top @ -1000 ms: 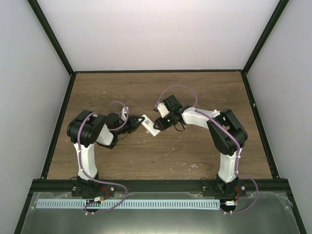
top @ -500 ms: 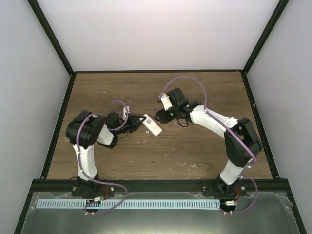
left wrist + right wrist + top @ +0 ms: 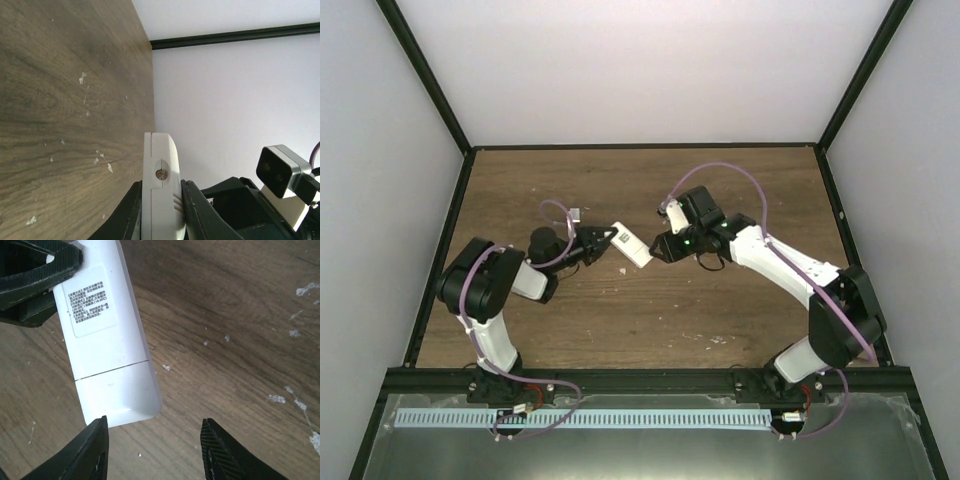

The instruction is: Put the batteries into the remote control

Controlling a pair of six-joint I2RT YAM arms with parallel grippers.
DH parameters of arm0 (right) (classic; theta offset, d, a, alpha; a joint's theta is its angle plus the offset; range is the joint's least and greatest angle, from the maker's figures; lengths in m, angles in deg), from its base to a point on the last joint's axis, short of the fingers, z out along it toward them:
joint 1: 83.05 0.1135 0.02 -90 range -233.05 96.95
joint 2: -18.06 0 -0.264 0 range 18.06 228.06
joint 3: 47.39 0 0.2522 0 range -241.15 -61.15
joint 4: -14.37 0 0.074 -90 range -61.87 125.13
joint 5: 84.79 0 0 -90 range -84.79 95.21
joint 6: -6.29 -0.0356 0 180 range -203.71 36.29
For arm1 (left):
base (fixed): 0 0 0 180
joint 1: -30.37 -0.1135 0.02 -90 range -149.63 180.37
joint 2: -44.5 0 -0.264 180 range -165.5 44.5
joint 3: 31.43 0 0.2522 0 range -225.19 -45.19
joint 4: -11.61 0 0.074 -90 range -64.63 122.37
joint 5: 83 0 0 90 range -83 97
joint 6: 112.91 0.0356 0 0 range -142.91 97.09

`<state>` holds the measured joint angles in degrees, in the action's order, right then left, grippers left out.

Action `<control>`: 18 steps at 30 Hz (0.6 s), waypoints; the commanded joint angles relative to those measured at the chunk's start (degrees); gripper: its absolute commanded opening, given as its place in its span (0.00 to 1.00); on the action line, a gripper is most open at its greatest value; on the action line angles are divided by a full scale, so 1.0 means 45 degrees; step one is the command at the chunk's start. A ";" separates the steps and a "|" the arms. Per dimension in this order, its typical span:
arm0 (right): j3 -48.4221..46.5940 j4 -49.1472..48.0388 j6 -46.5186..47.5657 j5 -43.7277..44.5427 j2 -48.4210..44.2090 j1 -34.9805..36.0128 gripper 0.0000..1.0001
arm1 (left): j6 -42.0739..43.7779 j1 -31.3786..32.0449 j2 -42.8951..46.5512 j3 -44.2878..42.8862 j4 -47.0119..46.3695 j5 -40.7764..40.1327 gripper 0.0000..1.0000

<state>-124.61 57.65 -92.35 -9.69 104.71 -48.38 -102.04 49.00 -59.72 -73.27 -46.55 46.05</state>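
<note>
The remote control [image 3: 631,245] is a slim white handset held above the wooden table, its back with a printed label [image 3: 91,306] turned towards the right wrist camera. My left gripper [image 3: 603,241] is shut on its left end; in the left wrist view both black fingers [image 3: 134,210] press against the remote's [image 3: 160,190] flat sides. My right gripper [image 3: 661,248] stands open just past the remote's [image 3: 107,340] free end. Its gap [image 3: 154,422] frames bare table, and the left finger [image 3: 95,445] sits just under the remote's corner. No batteries are in view.
White flecks [image 3: 305,290] lie scattered on the brown tabletop [image 3: 650,310]. Pale enclosure walls and a black frame [image 3: 445,240] border the table. The right arm's wrist camera [image 3: 280,167] shows close beside the left fingers.
The right arm has swung its elbow out to the right and its gripper has drawn slightly back from the remote's end. The left arm has stretched out, carrying the remote a little up.
</note>
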 commanded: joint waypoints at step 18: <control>-0.0245 0.1146 -0.0213 -0.0623 0.0331 0.0018 0.43 | -0.0253 0.0001 0.1629 0.0009 0.0549 -0.0040 0.00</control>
<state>-124.02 62.44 -93.29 -12.18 104.97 -48.38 -103.70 49.00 -53.62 -72.17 -43.45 45.72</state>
